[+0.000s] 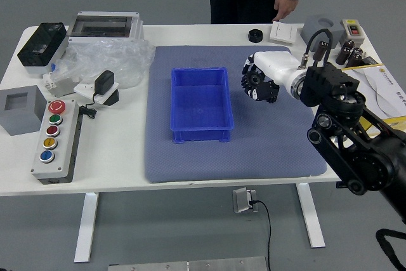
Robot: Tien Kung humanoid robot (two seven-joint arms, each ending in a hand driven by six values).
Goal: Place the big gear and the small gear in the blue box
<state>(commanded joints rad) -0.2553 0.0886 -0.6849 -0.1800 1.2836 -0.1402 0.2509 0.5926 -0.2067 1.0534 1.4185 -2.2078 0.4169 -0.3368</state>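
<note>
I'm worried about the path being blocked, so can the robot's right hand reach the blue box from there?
Probably yes: the right hand is close beside the blue box, only the grey mat shows between them, and the box's top is open.
</note>
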